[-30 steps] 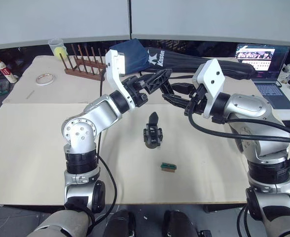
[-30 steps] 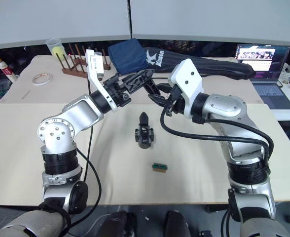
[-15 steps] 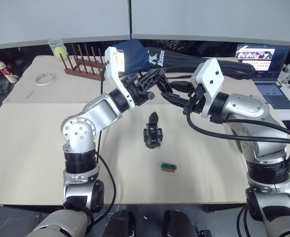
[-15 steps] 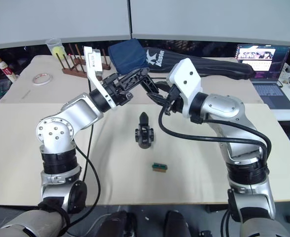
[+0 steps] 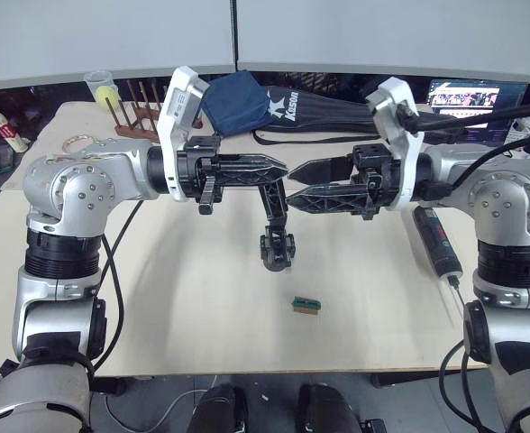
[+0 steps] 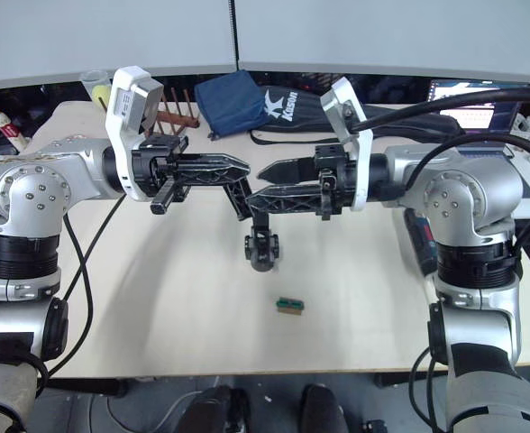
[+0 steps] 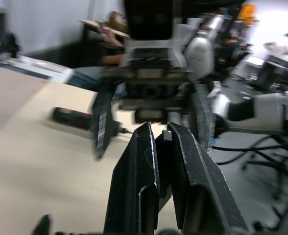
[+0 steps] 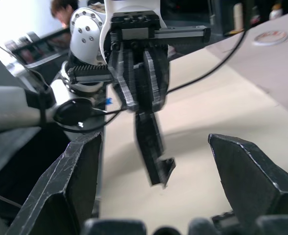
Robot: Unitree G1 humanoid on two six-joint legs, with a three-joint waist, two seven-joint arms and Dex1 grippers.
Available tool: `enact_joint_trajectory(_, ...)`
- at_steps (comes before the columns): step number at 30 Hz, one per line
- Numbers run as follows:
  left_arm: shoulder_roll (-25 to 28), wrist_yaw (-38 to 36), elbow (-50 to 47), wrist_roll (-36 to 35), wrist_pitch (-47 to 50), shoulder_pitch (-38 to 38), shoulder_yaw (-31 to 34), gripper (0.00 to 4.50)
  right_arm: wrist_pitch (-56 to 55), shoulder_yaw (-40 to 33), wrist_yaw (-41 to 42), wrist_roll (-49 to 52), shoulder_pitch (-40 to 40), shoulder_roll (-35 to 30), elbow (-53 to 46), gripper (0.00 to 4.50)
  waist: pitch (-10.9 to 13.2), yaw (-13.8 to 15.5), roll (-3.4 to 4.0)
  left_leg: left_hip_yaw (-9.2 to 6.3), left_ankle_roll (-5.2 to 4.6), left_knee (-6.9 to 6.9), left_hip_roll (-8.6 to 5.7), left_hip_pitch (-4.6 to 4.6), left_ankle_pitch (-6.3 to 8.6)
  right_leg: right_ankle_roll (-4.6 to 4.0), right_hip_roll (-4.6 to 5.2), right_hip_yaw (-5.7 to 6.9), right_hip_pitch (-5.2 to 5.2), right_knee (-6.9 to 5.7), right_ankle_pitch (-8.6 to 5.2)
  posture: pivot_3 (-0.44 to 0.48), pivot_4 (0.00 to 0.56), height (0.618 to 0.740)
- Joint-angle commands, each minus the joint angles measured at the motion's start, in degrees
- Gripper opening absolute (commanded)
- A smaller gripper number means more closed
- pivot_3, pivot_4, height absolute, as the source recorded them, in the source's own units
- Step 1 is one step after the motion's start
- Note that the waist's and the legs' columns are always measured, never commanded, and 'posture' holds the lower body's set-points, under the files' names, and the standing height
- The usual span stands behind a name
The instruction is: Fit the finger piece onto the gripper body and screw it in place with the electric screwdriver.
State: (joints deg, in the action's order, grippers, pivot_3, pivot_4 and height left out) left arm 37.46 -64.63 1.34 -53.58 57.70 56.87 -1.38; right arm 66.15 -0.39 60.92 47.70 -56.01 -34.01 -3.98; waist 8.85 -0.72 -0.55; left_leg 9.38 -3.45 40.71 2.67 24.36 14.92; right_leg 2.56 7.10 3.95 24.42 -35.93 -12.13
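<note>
Above the tabletop's centre, two robot arms point at each other, fingertips near but apart. Left end effector (image 5: pixel 269 168) is clamped on the finger piece (image 5: pixel 275 200), a small black wedge hanging down from its tips, long axis roughly vertical, slightly tilted. Right end effector (image 5: pixel 303 183) faces it w/ fingers spread and nothing between them; in the right wrist view the finger piece (image 8: pixel 152 147) dangles in the gap ahead of those fingers. Gripper body (image 5: pixel 277 250) stands on the tabletop well below the hanging piece, with a wide height gap between them. So the piece probably needs to go straight down to seat. Left arm carries it; right arm is about as near. Electric screwdriver (image 5: pixel 434 244) lies by the tabletop's right edge, bit toward the front edge, nearest the right arm, well apart from the gripper body. Small green block (image 5: pixel 307 306) lies toward the front edge.
</note>
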Motion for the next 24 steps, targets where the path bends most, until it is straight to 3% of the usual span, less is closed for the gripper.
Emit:
enact_joint_trajectory(1,-1.09,-0.27,0.36,0.08,0.35,2.03,1.17,0.00,-1.07,0.57,-0.58,0.42,-2.04,1.39,-0.66,3.83,0.00,0.00,0.00,0.00,0.00,0.00,-0.01,0.02,0.00,0.00,0.00,0.00,0.02,-0.03,0.00,0.000,0.150,0.740)
enact_joint_trajectory(4,-1.57,0.00,-0.37,0.14,0.87,1.50,1.52,0.00,-2.35,1.42,0.08,0.23,-1.26,2.22,-2.13,3.83,0.00,0.01,0.00,0.00,0.00,0.01,0.00,0.02,0.00,0.01,0.00,0.00,0.02,-0.06,0.00,0.000,0.150,0.740)
enact_joint_trajectory(5,-1.52,-0.05,-0.71,0.10,1.15,1.23,1.50,0.00,-2.52,1.59,0.31,0.34,-1.02,2.28,-2.59,3.32,0.00,0.01,0.00,0.00,0.00,0.01,0.00,0.02,0.00,0.01,0.00,-0.01,0.02,-0.06,0.00,0.000,0.150,0.740)
enact_joint_trajectory(8,-1.29,-0.25,-1.59,0.14,1.57,0.48,1.58,0.00,-2.41,1.56,0.13,0.71,-0.82,2.45,-3.21,2.38,0.00,0.04,0.00,0.00,0.00,0.01,0.00,0.02,0.00,0.01,0.00,0.00,0.01,-0.06,0.00,0.000,0.150,0.740)
enact_joint_trajectory(16,-0.82,-1.13,-1.14,1.47,1.16,0.88,1.40,0.00,-3.64,1.45,1.34,0.88,-0.72,1.98,-4.14,2.38,0.00,0.03,0.00,0.00,0.00,0.01,0.01,0.01,0.00,0.01,0.00,-0.01,0.03,-0.04,0.00,0.000,0.150,0.740)
enact_joint_trajectory(19,-0.89,-1.64,-1.15,2.09,0.90,0.81,1.24,0.00,-4.18,2.04,1.36,0.17,-0.76,1.95,-4.31,1.59,0.00,0.02,0.00,0.00,0.00,0.01,0.01,0.02,0.00,0.01,0.00,-0.01,0.03,-0.05,0.00,0.000,0.150,0.740)
enact_joint_trajectory(22,-1.37,-1.46,-0.68,1.82,1.32,1.06,1.77,0.00,-5.55,2.89,1.63,-1.09,-0.23,1.63,-4.76,0.48,0.00,0.01,0.00,0.00,0.00,0.01,0.01,0.02,0.00,0.01,0.00,-0.01,0.03,-0.05,0.00,0.000,0.150,0.740)
enact_joint_trajectory(24,-1.59,-1.31,-0.30,1.68,1.54,1.31,2.04,0.00,-6.97,3.58,2.01,-2.08,0.43,1.33,-5.28,0.31,0.00,0.02,0.00,0.00,0.00,0.01,0.01,0.01,0.00,0.01,0.00,-0.01,0.03,-0.04,0.00,0.000,0.150,0.740)
